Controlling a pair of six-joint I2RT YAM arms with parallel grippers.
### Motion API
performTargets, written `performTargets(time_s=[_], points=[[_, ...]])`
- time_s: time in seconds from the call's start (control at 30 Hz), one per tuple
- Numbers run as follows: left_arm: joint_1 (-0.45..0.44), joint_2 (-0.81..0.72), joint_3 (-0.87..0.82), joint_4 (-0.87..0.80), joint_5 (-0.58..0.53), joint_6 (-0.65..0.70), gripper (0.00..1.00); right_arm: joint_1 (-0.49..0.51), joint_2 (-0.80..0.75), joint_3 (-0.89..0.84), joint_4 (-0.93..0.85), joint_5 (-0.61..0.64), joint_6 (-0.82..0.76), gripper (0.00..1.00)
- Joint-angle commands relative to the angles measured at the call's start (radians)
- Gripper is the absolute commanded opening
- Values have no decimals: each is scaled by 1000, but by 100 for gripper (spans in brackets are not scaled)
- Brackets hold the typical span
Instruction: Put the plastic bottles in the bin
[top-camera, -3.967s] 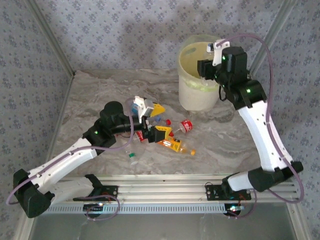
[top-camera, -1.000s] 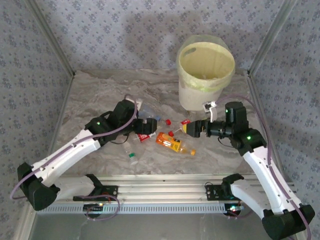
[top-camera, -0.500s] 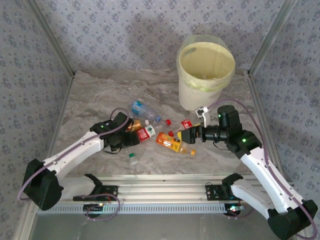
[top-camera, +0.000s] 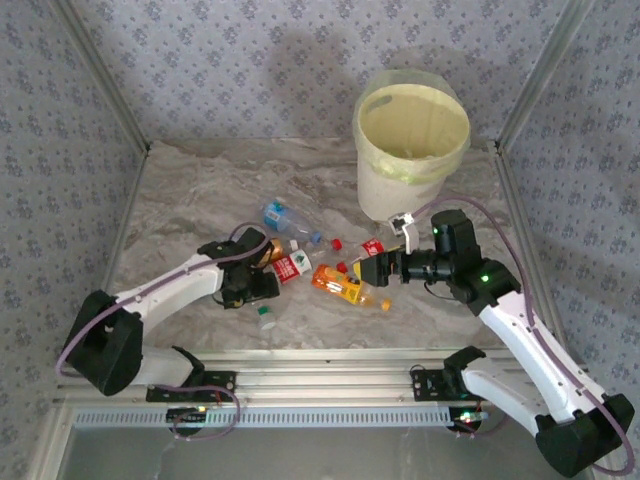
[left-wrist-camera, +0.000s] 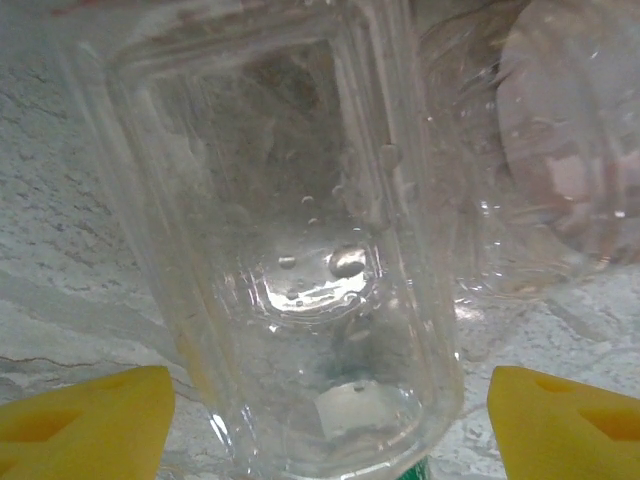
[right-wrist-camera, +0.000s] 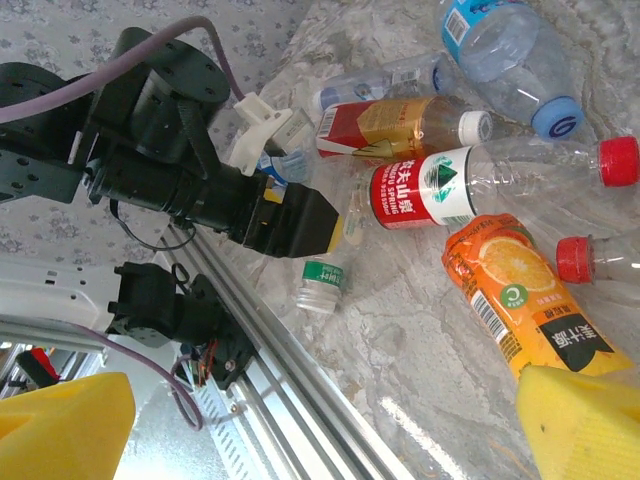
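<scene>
Two arms low over bench (top-camera: 180, 200) | left fingers (left-wrist-camera: 90, 420) part-open, straddling clear green-capped bottle (left-wrist-camera: 300, 250), gap showing on one side, not clamped | its long axis runs straight out between them | right fingers (right-wrist-camera: 585, 420) spread wide, empty, orange-label bottle (right-wrist-camera: 520, 300) just beside one tip | bin (top-camera: 392, 195) back right, nearer right arm

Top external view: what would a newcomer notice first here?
The big cream bin with its yellow-green liner stands at the far right of the table. A jumble of plastic bottles with bright labels lies mid-table, where the left gripper straddles a clear bottle and the right gripper is open by the orange one.
</scene>
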Motion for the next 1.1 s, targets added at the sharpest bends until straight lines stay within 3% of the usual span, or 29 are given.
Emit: performTargets(time_s=[0.0, 0.47, 0.87, 1.07], points=[[9, 14, -6, -17, 2, 29, 81, 8, -2, 1, 0, 20, 5, 100], [18, -1, -43, -72, -68, 52, 77, 9, 11, -9, 16, 32, 11, 100], [23, 26, -27, -46, -71, 90, 62, 9, 5, -13, 12, 41, 21, 100], [22, -31, -6, -83, -47, 116, 53, 9, 10, -22, 46, 44, 50, 100]])
